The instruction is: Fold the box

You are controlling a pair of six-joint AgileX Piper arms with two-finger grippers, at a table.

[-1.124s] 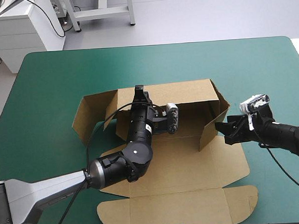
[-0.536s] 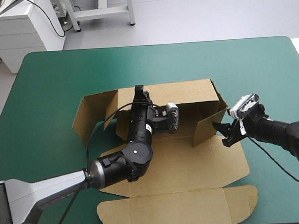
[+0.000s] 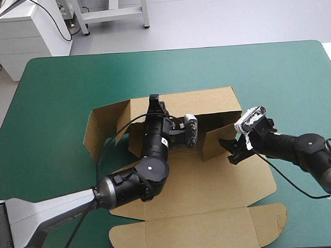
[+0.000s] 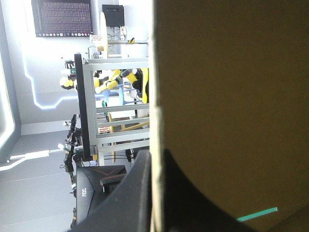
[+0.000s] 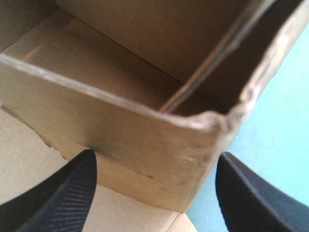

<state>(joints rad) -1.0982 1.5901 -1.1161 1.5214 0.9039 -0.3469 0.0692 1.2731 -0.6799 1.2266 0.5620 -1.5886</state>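
High view shows you the brown cut-board box [image 3: 212, 177] lying about the middle of the teal-green worktop [image 3: 70, 84], its back wall raised and its lid panel flat toward the near edge. Your left tool [image 3: 153, 101], two broad black fin-shaped fingers, is pinched all but closed on the back wall's top edge, with the sheet between them. Your right tool [image 3: 231, 150] stands wide apart and holds nothing; the right-hand flap [image 3: 216, 142] is just ahead of it, its corner between the fingers. Expect light, stiff board that hinges only at its creases and likely springs back. Press broadly on the flap's face near the crease, not on its thin corner.
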